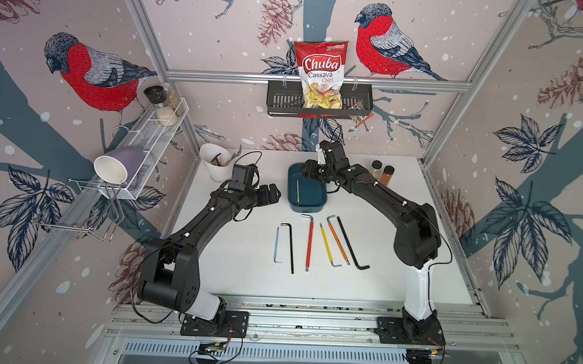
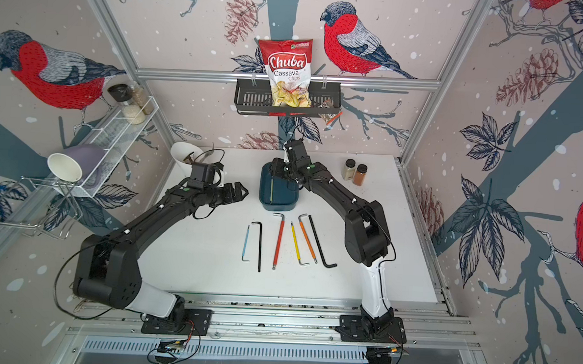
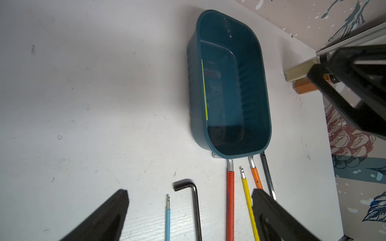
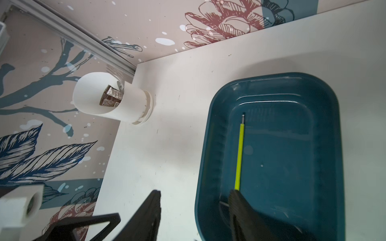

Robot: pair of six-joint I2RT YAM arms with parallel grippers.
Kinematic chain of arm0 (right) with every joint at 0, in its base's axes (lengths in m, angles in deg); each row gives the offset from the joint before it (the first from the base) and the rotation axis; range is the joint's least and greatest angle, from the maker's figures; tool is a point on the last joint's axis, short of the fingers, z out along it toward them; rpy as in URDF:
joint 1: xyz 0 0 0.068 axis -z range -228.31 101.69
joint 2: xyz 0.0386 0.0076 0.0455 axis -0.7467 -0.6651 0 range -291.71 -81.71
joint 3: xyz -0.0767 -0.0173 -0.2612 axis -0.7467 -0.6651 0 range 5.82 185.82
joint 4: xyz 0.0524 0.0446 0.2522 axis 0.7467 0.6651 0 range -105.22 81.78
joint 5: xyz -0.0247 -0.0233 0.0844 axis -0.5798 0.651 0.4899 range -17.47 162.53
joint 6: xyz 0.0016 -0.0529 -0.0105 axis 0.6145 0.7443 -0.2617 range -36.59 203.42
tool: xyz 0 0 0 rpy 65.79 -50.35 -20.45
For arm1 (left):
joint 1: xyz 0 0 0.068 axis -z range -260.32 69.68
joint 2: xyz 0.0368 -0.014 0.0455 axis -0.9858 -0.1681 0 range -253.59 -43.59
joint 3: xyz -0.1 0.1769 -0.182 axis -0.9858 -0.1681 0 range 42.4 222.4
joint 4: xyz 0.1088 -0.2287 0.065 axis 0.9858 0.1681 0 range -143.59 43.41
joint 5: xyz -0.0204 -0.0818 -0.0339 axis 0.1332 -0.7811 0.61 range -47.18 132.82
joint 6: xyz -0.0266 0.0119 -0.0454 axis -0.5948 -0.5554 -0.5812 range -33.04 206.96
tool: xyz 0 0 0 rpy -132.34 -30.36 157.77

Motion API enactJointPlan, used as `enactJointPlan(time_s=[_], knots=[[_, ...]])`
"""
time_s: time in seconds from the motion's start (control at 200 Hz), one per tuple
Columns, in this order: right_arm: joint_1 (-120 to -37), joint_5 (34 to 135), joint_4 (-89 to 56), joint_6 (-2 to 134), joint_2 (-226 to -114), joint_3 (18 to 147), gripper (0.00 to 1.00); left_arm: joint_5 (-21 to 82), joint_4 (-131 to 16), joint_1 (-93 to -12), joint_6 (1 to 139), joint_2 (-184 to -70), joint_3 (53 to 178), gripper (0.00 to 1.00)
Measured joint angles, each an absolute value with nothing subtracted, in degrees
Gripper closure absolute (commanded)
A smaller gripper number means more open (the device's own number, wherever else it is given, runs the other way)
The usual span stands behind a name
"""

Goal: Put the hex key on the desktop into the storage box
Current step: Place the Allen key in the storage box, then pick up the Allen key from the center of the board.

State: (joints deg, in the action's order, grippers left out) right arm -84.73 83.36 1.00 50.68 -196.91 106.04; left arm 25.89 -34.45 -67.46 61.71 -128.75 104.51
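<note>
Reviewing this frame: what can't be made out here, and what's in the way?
- Green key, bent end: right wrist view, mostly behind a right finger.
- Box, far end: both top views, covered by the right gripper.
- Red key, bend: left wrist view, mostly behind the box; other end cut by the frame edge.
- Cup contents: too small in top views.

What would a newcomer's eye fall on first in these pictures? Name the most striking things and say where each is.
The red and white Chuba cassava chips bag stands in the black slotted wall basket on the back wall. On the white desktop, a row of six hex keys lies in front of the dark teal plastic storage box. A lime-green hex key lies inside it, near the partly open right gripper.
</note>
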Motion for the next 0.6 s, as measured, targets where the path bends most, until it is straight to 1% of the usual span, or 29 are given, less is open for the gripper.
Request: enactJointPlan(time_s=[0.105,0.325,0.455,0.6], knots=[[-85.08,82.48,-0.44,52.32,-189.41,96.40,0.43,25.45,-34.56,-67.00,61.90,-128.69,104.64,0.04],[-85.30,77.22,-1.90,55.01,-173.91,75.92,0.41,23.29,-34.70,-66.85,63.34,-130.57,104.90,0.04],[-85.37,74.09,-1.12,56.43,-169.24,68.60,0.41,22.46,-34.50,-66.80,63.93,-132.34,105.71,0.04],[-85.52,71.99,0.00,57.87,-167.01,63.12,0.41,23.27,-34.65,-66.80,64.44,-132.49,105.78,0.04]])
